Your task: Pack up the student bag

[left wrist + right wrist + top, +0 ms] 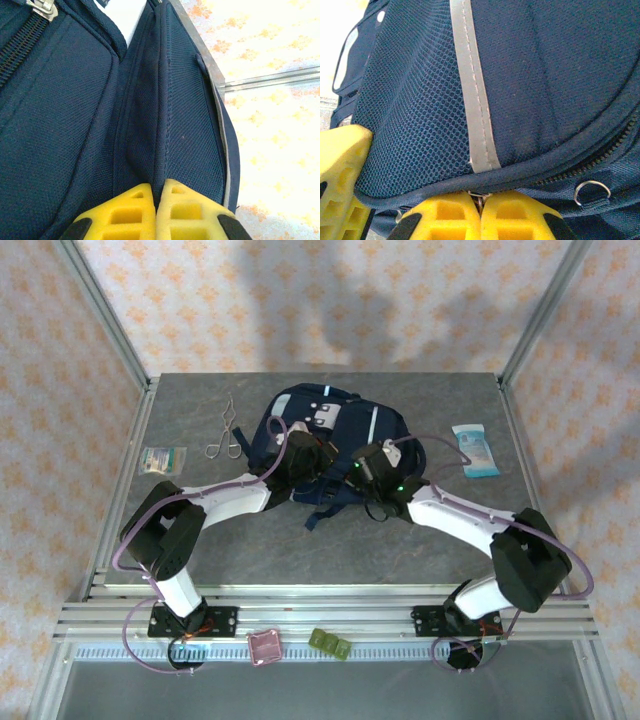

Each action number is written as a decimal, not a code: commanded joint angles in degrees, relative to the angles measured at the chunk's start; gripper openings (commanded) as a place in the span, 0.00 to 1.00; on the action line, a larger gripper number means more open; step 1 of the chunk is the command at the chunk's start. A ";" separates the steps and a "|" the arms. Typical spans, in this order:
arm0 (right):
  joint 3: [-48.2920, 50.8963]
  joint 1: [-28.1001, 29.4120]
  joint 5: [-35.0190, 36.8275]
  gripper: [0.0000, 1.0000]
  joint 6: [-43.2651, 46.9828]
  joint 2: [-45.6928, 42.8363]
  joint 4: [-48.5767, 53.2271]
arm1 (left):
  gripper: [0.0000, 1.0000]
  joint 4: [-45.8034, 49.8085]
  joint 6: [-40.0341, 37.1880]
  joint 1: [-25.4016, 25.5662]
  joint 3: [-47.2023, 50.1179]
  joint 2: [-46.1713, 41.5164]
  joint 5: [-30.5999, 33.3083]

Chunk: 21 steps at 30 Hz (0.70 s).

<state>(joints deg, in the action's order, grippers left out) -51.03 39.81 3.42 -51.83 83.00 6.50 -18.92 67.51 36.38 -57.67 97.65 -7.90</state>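
Two hands are at the near edge of the bag [345, 425], which lies at the middle of the bench [200, 540]. The right hand [480, 200] is clamped shut on what looks like the zip pull [479, 195]. The left hand [156, 192] is closed tight against a fabric seam. The step looks like unzipping; next, draw the pull along its track while the left braces.

grey table [260, 560], floral walls [200, 290] (shadowed), alu frame [105, 310]
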 commanded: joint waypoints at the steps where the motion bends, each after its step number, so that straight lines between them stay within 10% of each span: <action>1: -2.95 -0.66 1.55 0.00 1.64 0.85 2.32 | 0.00 -8.48 -0.04 1.95 -0.87 -2.36 -4.18; 9: -8.44 -4.39 -6.65 0.00 17.39 3.69 20.07 | 0.00 -3.85 -5.27 0.12 -0.71 -3.30 -1.35; 21: -9.83 -9.34 6.49 0.00 29.03 4.66 32.59 | 0.00 -1.48 -7.74 -0.52 1.24 -4.21 0.07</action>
<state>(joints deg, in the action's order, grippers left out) -60.90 34.35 -3.16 -26.15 86.50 28.25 -17.80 61.58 36.77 -56.84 97.65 -9.67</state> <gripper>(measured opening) 0.041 0.046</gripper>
